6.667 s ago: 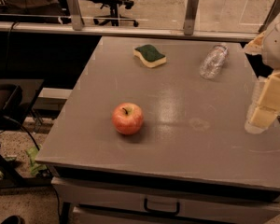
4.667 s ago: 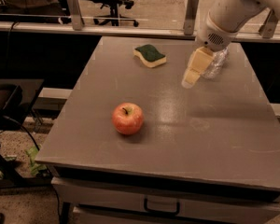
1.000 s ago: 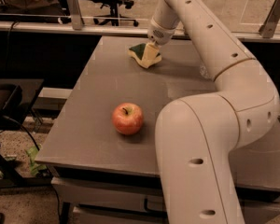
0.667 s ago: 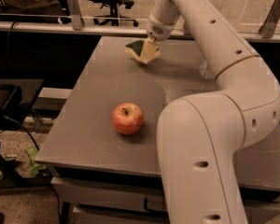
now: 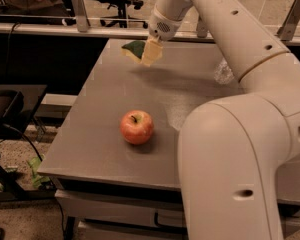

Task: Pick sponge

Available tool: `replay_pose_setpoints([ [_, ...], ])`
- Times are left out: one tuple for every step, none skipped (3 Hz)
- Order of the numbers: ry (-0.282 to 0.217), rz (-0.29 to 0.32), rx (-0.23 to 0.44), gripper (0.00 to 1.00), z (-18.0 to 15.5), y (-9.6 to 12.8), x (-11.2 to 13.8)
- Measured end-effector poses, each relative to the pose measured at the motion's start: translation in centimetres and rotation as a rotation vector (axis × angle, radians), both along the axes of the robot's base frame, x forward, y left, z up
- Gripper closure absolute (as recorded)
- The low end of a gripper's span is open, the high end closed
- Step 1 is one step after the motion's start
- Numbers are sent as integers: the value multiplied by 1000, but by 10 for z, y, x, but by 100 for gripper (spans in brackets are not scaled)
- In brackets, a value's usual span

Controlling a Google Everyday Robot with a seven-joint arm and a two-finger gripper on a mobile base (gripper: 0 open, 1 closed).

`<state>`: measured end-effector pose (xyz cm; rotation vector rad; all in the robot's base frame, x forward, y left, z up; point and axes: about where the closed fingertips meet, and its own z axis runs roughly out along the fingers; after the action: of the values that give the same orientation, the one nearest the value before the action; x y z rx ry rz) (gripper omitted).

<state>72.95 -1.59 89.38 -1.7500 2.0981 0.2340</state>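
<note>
The sponge (image 5: 133, 50), dark green on top with pale yellow foam below, is tilted and lifted off the grey table (image 5: 110, 114) at its far side. My gripper (image 5: 149, 54) is shut on the sponge's right end and holds it above the tabletop, casting a shadow beneath. My white arm reaches from the lower right across the table to it.
A red apple (image 5: 137, 126) sits on the table's near left part. A clear crumpled plastic bottle (image 5: 222, 71) lies at the far right, partly hidden by my arm. A railing and office chairs stand behind the table.
My gripper came from the right to the sponge, closed on it, and over the last second has lifted it up off the table.
</note>
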Motion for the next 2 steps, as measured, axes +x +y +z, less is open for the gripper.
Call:
replay_pose_setpoints([
  [-1, 66, 24, 100, 13, 9, -19],
  [0, 116, 53, 100, 29, 15, -33],
])
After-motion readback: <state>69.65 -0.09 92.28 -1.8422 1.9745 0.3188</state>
